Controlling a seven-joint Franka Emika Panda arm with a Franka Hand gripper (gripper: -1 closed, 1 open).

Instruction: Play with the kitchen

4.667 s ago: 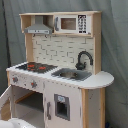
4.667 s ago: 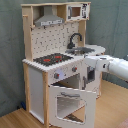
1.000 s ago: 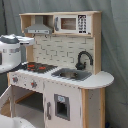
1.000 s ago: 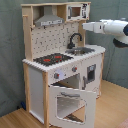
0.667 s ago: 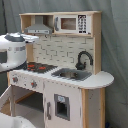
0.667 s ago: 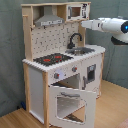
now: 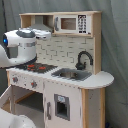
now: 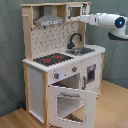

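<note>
The toy kitchen point(image 7: 65, 70) stood in the middle of both exterior views, tall, white and pale wood, against a grey curtain point(image 7: 115, 50). In the second exterior view the kitchen point(image 8: 60, 65) rested on a wooden floor point(image 8: 107, 107), and its windowed oven door point(image 8: 71, 104) hung open, swung out sideways at the lower centre of the frame.

The arm point(image 8: 107, 21) came in from the upper right of the second exterior view, held roughly level and stretched toward the top shelf. Its narrow white end, where the hand point(image 8: 83, 18) was, was still short of the small microwave cabinet point(image 8: 74, 10) in the upper part of the kitchen. I could not tell whether the hand was released or clenched.

In the first exterior view the arm point(image 7: 21, 44) filled the left edge of the frame, a bulky white and grey joint in front of the grey hood point(image 7: 42, 31), with the hand showing to its right.

Below, the black and red stovetop point(image 7: 32, 66) lay on the worktop point(image 7: 100, 80) toward the left, with the silver sink point(image 7: 72, 75) beside it and the black tap point(image 7: 84, 59) curving over the basin. The microwave cabinet point(image 7: 70, 23) sat at the upper centre.
</note>
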